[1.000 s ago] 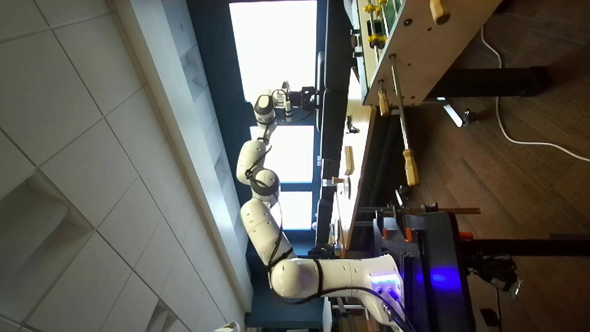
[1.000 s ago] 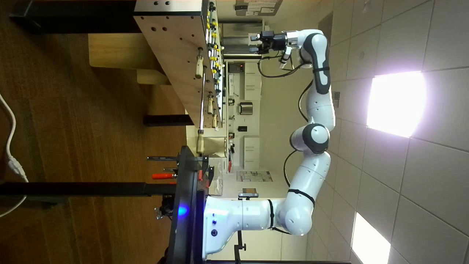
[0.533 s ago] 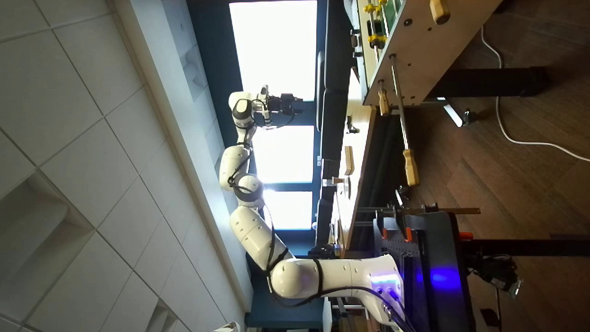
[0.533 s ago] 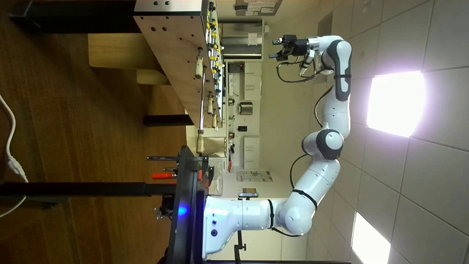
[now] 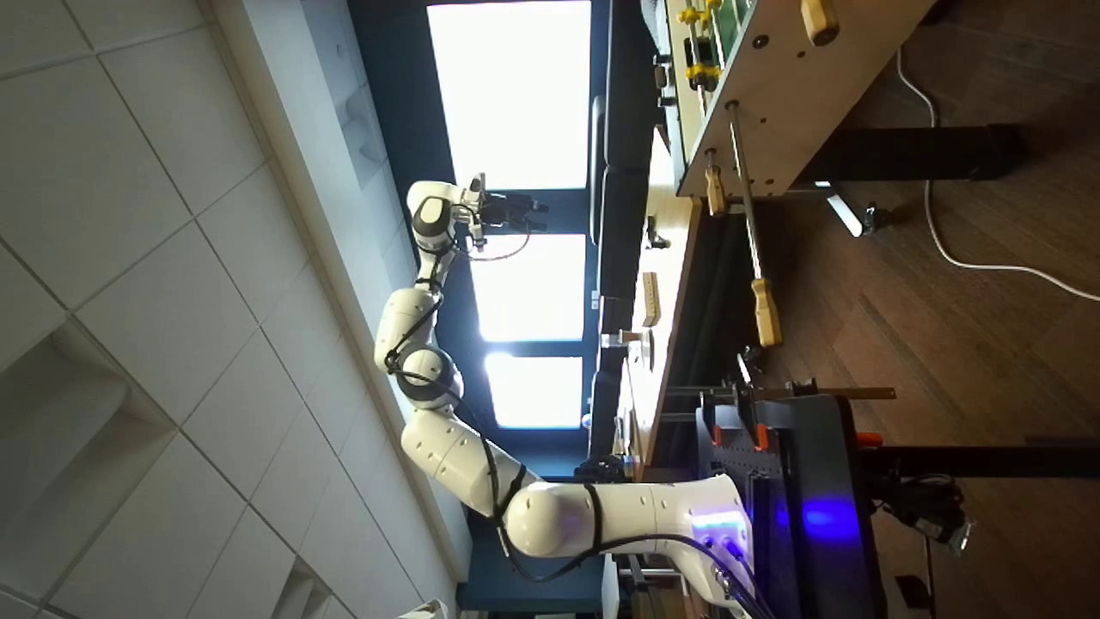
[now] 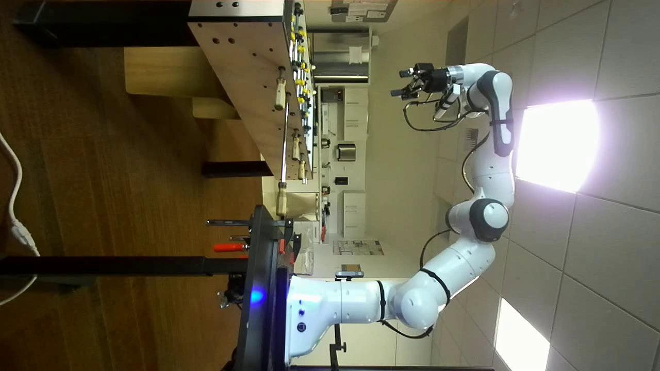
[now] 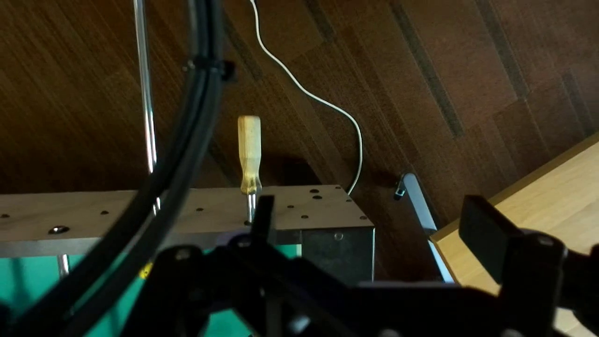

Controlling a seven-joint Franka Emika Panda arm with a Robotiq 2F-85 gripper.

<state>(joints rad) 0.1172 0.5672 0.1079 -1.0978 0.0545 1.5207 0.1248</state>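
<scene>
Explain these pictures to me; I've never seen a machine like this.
The white machine is a robot arm, mounted on a black stand with clamps at its edge. Its black gripper has two fingers.

Both exterior views come from cameras outside the robot, and their pictures lie sideways. The wrist view comes from a camera on the arm, looking past the fingers.

Nearby stands a foosball table: yellow and black player figures on metal rods ending in wooden handles. A thin white cable lies on the floor.

Nothing is held: the fingers stand apart, high in the air.
</scene>
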